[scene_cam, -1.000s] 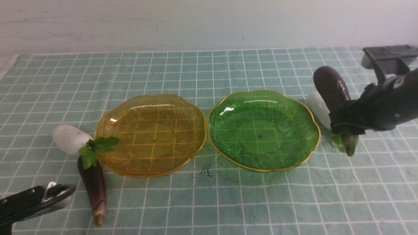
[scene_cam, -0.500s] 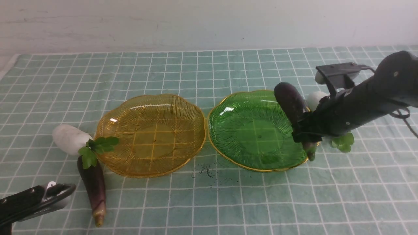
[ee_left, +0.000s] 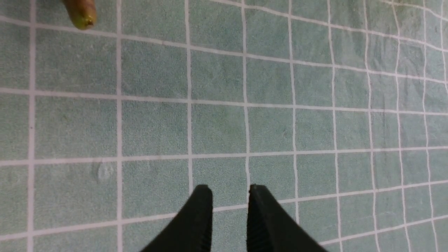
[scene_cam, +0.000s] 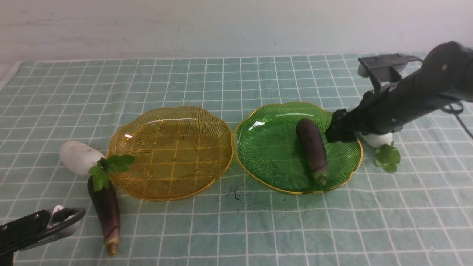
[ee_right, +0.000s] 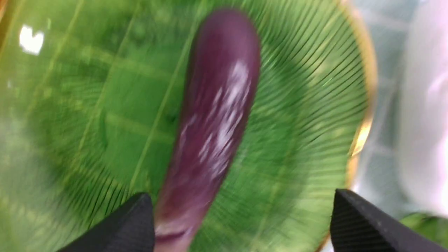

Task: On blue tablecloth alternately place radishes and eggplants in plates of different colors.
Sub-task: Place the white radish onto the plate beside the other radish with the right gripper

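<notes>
2 radishes and 2 eggplants are in view, with 1 eggplant [scene_cam: 312,147] lying in the green plate [scene_cam: 258,162] and the other 3 pieces out on the blue tablecloth [scene_cam: 281,229]. The right fingers [ee_right: 364,220] are spread wide above that plate, either side of the eggplant's stem-end portion in the wrist view, with nothing gripped. The left fingers [ee_left: 199,217] stand only a narrow gap apart, empty too, over the near left corner of the surface. With the amber plate [scene_cam: 173,184] bare, the next pick is, I judge, the right radish, and the right arm is much the nearer one for it. From the left fingers the left radish lies away toward the far edge, its long axis slanting: white blunt end toward the far left corner, leaves [scene_cam: 111,168] toward the plate and the near edge. The left eggplant [scene_cam: 105,214] lies between that radish and the near edge, blunt end by the leaves, stem toward the near edge. So for that radish the left fingers would have to reach past it and close across the white body, well back from the tuft; those leaves overhang the amber rim and could snag. The right radish [scene_cam: 377,140] sits beyond the green plate, toward the right edge.
</notes>
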